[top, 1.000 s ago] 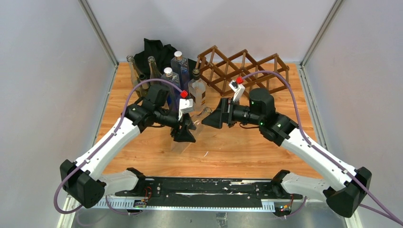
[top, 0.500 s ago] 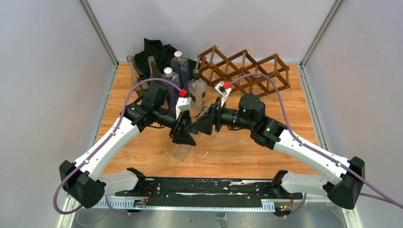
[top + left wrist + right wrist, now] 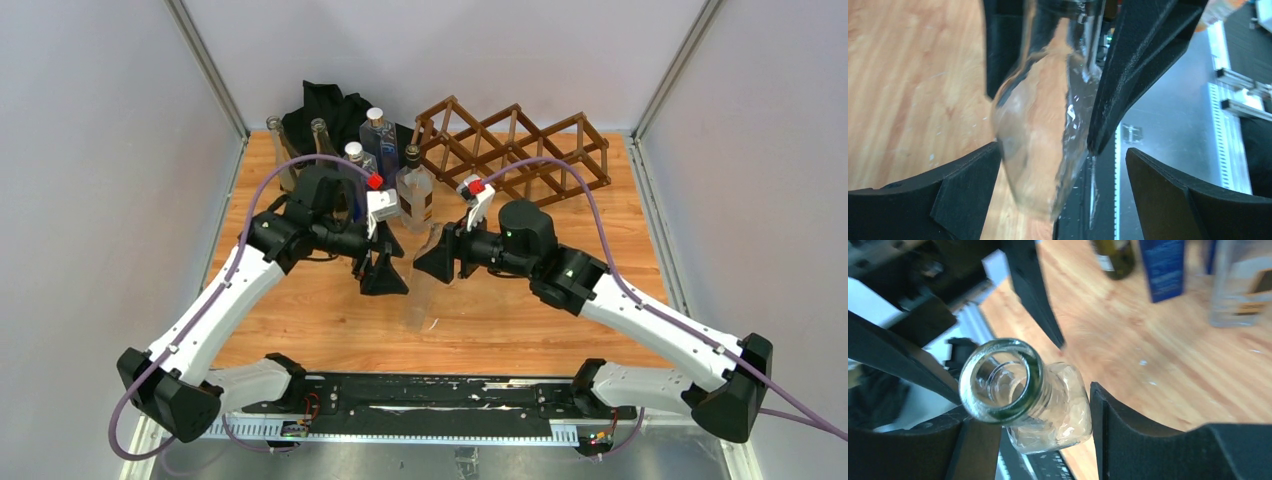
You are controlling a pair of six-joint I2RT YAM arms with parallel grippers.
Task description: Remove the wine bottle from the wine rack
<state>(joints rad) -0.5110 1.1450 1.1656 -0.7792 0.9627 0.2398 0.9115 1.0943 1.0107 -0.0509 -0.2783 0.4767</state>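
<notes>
Right wrist view: right gripper (image 3: 1029, 402) clamped around the wine bottle (image 3: 1048, 412) neck, mouth uncapped. Top view: left gripper (image 3: 385, 279) spread apart.

The top view looks down from behind; both close wrist views share the clear bottle (image 3: 1038, 150).

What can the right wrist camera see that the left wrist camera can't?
Only the right wrist view looks down into the open mouth of the clear bottle, and it shows a dark green bottle and a blue bottle standing on the table. Only the left wrist view shows the clear bottle's long side. Both show that bottle, the wooden table and both claws: the right claw grips the bottle, and the left claw is open beside it.
</notes>
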